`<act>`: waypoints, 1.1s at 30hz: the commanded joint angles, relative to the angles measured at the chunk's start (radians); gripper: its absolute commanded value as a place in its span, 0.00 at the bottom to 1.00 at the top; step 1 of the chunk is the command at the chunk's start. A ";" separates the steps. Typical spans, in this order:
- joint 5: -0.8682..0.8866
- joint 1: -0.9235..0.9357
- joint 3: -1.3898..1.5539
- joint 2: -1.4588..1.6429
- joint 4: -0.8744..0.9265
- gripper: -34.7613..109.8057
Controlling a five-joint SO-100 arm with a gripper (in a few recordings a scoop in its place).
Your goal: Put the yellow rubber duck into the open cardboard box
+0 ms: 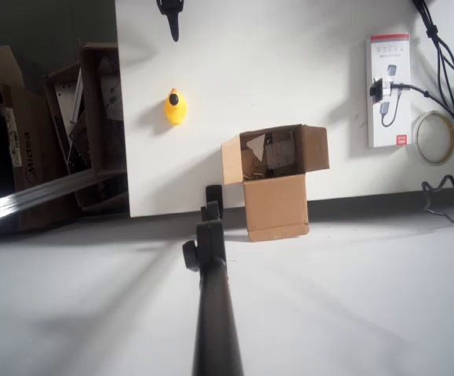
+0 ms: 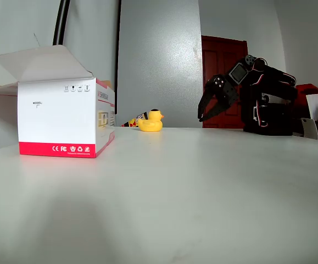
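Note:
The yellow rubber duck (image 1: 176,107) sits upright on the white table, left of centre in the overhead view; in the fixed view the duck (image 2: 151,121) stands far back on the tabletop. The open cardboard box (image 1: 275,182) stands at the table's near edge, flaps up, with some scraps inside, to the lower right of the duck. My gripper (image 1: 173,30) hangs at the top edge, above the duck and well apart from it. In the fixed view the black gripper (image 2: 204,114) points down and left, to the right of the duck, holding nothing; its jaw gap is unclear.
A white-and-red retail package (image 1: 389,90) lies at the right with a tape roll (image 1: 434,137) and cables (image 1: 446,55) beside it. Dark cluttered cardboard boxes (image 1: 85,125) stand off the table's left edge. A black pole (image 1: 211,298) rises in the foreground.

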 commanded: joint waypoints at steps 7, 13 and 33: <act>-0.041 0.061 -0.204 -0.020 0.058 0.24; -0.054 0.081 -0.411 -0.195 0.077 0.24; -0.152 0.086 -0.788 -0.877 -0.025 0.29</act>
